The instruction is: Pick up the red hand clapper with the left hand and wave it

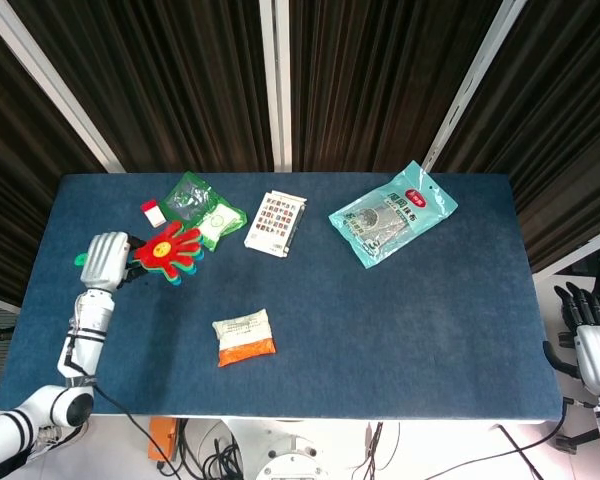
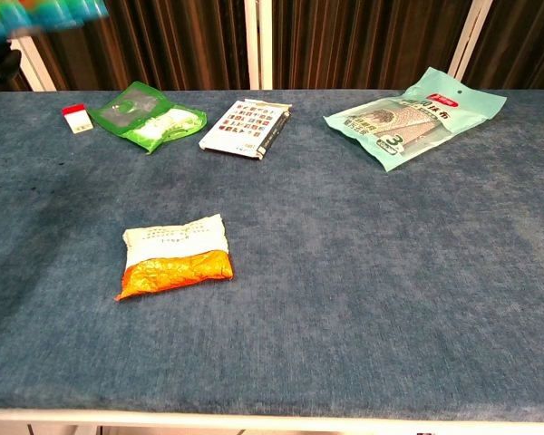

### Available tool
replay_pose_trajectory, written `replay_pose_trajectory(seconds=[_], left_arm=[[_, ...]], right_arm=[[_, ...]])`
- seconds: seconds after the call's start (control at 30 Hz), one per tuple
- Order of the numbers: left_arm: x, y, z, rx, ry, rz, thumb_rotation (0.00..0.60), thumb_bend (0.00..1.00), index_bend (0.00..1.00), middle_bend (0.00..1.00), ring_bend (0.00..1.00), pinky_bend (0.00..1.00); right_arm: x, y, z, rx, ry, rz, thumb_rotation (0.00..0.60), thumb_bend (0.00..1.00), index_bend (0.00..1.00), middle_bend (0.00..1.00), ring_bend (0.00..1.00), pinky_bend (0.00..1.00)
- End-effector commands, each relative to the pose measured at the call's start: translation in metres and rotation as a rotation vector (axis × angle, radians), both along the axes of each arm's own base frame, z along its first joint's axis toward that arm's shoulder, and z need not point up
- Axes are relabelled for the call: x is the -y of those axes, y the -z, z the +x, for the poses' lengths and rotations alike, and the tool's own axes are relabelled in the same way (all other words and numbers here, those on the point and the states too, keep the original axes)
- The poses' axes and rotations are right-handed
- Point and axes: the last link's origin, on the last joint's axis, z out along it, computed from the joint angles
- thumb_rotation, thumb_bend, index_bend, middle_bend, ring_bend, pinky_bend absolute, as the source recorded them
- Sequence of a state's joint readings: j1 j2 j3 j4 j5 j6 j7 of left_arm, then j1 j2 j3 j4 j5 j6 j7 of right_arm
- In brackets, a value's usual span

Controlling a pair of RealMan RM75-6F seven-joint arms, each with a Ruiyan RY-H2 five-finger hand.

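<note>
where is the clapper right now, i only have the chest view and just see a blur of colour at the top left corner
Observer: The head view shows the left hand holding the red hand clapper by its handle, above the table's left side.
Operator: which way is it pointing
Observer: Its red palm and fingers point to the right in the head view, toward the green packet.
Operator: is the right hand anywhere near, i can't see it at all
Observer: No. The right hand is off the table's right edge, low in the head view, holding nothing.
</note>
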State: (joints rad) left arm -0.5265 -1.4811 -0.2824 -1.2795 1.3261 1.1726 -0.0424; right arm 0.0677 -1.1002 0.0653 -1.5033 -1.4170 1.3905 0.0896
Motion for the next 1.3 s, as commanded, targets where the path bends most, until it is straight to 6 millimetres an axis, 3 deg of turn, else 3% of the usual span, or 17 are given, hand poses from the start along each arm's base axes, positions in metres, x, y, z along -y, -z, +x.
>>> replay_pose_trajectory(seconds=[0.03, 0.23, 0.53, 0.83, 0.87, 0.9, 0.93, 0.97, 1.0, 1.03, 1.1, 1.13, 1.2, 1.3], left_arm=[[0.015, 0.034, 0.001, -0.524, 0.359, 0.204, 0.6, 0.67, 1.0, 1.0, 1.0, 1.0], [0.009, 0.034, -0.001, -0.428, 0.303, 0.266, 0.6, 0.67, 1.0, 1.0, 1.0, 1.0], [-0.005, 0.059, 0.004, -0.107, -0.082, 0.103, 0.6, 0.67, 1.0, 1.0, 1.0, 1.0], [-0.006, 0.078, 0.011, -0.134, -0.155, -0.004, 0.597, 0.62, 1.0, 1.0, 1.0, 1.0], [-0.005, 0.079, 0.01, -0.14, -0.15, -0.034, 0.541, 0.59, 0.94, 0.95, 0.97, 0.97], [-0.002, 0.081, 0.008, -0.139, -0.153, -0.087, 0.427, 0.55, 0.79, 0.84, 0.87, 0.89], [0.0, 0.081, 0.007, -0.137, -0.162, -0.138, 0.32, 0.51, 0.6, 0.7, 0.73, 0.76], [0.002, 0.08, 0.006, -0.145, -0.167, -0.181, 0.226, 0.47, 0.33, 0.47, 0.5, 0.56], [0.003, 0.076, 0.007, -0.171, -0.166, -0.219, 0.24, 0.41, 0.11, 0.23, 0.25, 0.32], [0.004, 0.072, 0.008, -0.185, -0.164, -0.233, 0.286, 0.37, 0.04, 0.13, 0.14, 0.21], [0.007, 0.064, 0.013, -0.176, -0.161, -0.241, 0.471, 0.26, 0.0, 0.0, 0.0, 0.02], [0.008, 0.06, 0.015, -0.171, -0.157, -0.233, 0.537, 0.22, 0.0, 0.0, 0.0, 0.0], [0.009, 0.052, 0.017, -0.173, -0.148, -0.199, 0.598, 0.15, 0.0, 0.0, 0.0, 0.0], [0.009, 0.044, 0.014, -0.152, -0.169, -0.19, 0.6, 0.07, 0.0, 0.0, 0.0, 0.0]], right_arm=[[0.0, -0.001, -0.001, 0.0, 0.002, -0.004, 0.6, 0.29, 0.0, 0.0, 0.0, 0.0], [0.0, -0.001, -0.001, 0.004, 0.003, -0.001, 0.6, 0.29, 0.0, 0.0, 0.0, 0.0], [0.001, 0.003, -0.004, 0.006, 0.01, 0.008, 0.6, 0.29, 0.0, 0.0, 0.0, 0.0], [0.002, -0.001, -0.009, 0.008, 0.022, 0.001, 0.6, 0.29, 0.0, 0.0, 0.0, 0.0], [0.001, -0.001, -0.009, 0.008, 0.023, -0.001, 0.6, 0.29, 0.0, 0.0, 0.0, 0.0], [0.001, -0.002, -0.01, 0.009, 0.023, -0.003, 0.6, 0.29, 0.0, 0.0, 0.0, 0.0], [0.001, -0.002, -0.01, 0.01, 0.024, -0.004, 0.6, 0.29, 0.0, 0.0, 0.0, 0.0], [0.001, -0.002, -0.01, 0.01, 0.024, -0.005, 0.6, 0.29, 0.0, 0.0, 0.0, 0.0], [0.001, -0.003, -0.01, 0.011, 0.023, -0.006, 0.6, 0.29, 0.0, 0.0, 0.0, 0.0], [0.001, -0.003, -0.01, 0.012, 0.022, -0.006, 0.6, 0.29, 0.0, 0.0, 0.0, 0.0], [0.001, -0.003, -0.01, 0.011, 0.02, -0.007, 0.6, 0.29, 0.0, 0.0, 0.0, 0.0], [0.001, -0.003, -0.01, 0.01, 0.019, -0.007, 0.6, 0.29, 0.0, 0.0, 0.0, 0.0], [0.001, -0.002, -0.009, 0.008, 0.016, -0.007, 0.6, 0.29, 0.0, 0.0, 0.0, 0.0], [0.001, -0.001, -0.007, 0.008, 0.008, -0.005, 0.6, 0.29, 0.0, 0.0, 0.0, 0.0]])
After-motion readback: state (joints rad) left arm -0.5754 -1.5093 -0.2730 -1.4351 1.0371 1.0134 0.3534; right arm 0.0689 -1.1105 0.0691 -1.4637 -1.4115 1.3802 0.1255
